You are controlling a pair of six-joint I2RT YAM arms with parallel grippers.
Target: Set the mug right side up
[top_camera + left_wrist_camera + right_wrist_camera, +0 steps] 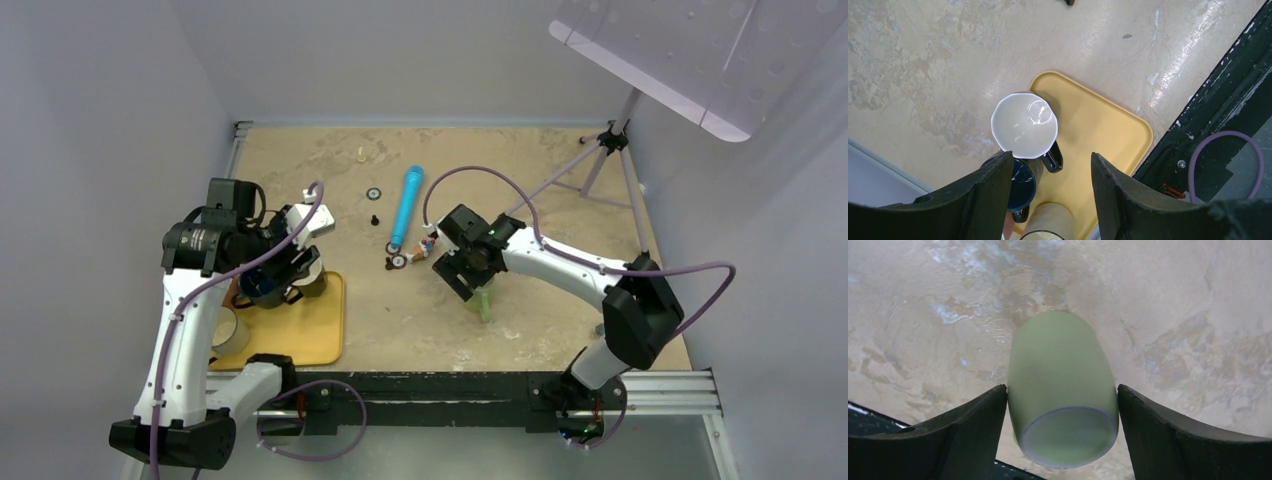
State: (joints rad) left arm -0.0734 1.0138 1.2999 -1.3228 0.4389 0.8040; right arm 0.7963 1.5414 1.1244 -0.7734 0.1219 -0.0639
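A pale green mug [1060, 390] stands upside down on the table, its flat base facing my right wrist camera. In the top view the green mug [486, 298] sits right of centre, just under my right gripper [472, 272]. My right gripper [1062, 390] has one finger against each side of the mug's body and is opening. The handle is hidden. My left gripper [1052, 162] is open and empty above the yellow tray [1108, 130]; in the top view the left gripper [290, 265] is at the left.
On the tray stand a black mug with a white inside [1024, 125], a dark blue mug [1020, 187] and a tan cup [1048, 220], all upright. A blue tube [405, 205], small black parts [396, 262] and a tripod [608, 145] lie further back.
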